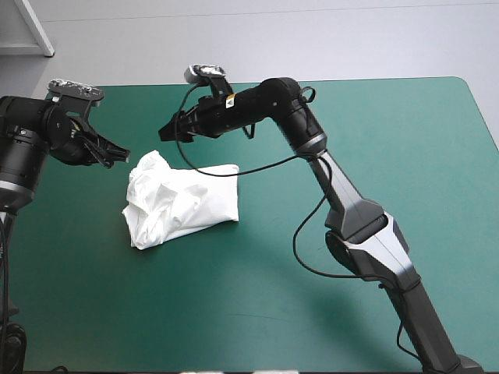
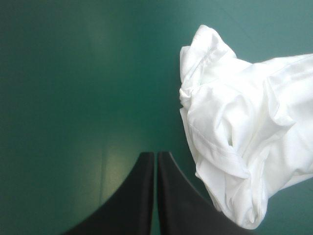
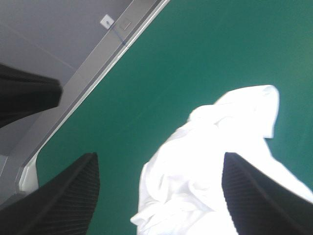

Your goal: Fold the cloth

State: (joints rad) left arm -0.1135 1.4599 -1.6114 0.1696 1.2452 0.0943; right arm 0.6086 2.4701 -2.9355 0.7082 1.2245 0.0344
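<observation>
Crumpled T-shirt (image 1: 183,199) beside left hand (image 1: 117,156), ahead of right hand (image 1: 165,131)

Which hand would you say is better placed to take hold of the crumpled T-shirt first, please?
Right, probably: the right hand is open, with the T-shirt heap lying ahead between its fingers. The left hand is shut and points at bare teal-green cover beside the heap.

Table with teal-green cover (image 1: 390,132), far corners rounded. White short-sleeved T-shirt (image 1: 181,199) lies on cover as crumpled heap, left of middle, nearer far edge, well clear of all edges.
</observation>
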